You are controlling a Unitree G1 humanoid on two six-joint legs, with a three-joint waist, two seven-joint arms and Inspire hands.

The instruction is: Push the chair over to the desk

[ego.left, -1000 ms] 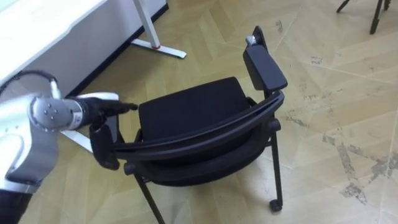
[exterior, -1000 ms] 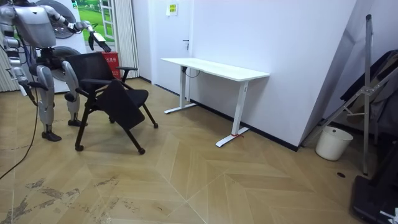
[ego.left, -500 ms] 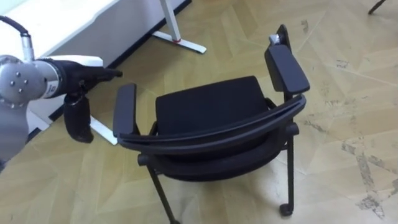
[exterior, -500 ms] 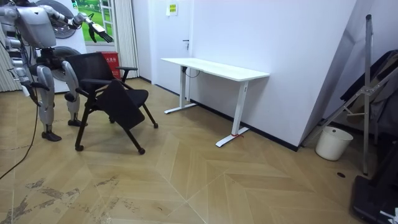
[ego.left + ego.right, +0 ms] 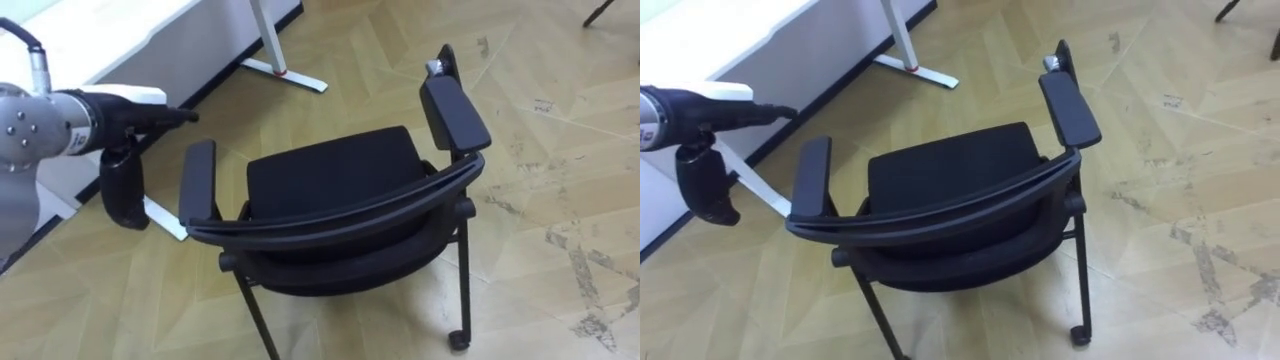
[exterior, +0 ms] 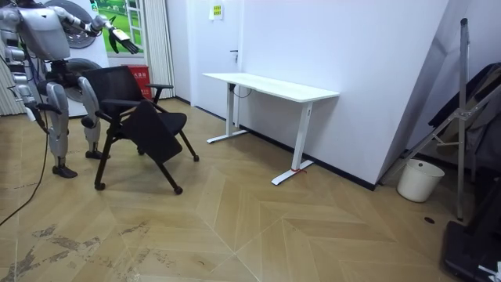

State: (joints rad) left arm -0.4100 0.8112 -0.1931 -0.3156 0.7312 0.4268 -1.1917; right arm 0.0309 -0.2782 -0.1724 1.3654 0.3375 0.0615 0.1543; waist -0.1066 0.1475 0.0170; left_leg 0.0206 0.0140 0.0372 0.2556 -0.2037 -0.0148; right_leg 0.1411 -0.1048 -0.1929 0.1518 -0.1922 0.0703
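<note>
Parquet floor [image 5: 540, 150] carries the black mesh-backed armchair on castors [image 5: 340, 200], standing near the white bench [image 5: 130, 35]. Left hand [image 5: 125, 130], fingers loosely spread and empty, hovers nearer the bench. Stiff, light, probably free-rolling; the curved backrest rail looks best for pushing.

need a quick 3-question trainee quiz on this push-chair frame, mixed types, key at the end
1. True or false: the left hand grips the armrest on the robot's left side of the chair.
2. What stands beyond the chair? A) a white desk B) a sofa C) a fridge
3. Fill in: the chair leg at the lower right of the left eye view ends in a small ____.
Key: 1 false: the hand is beside the armrest, apart from it, holding nothing. 2 A. 3 castor.
</note>
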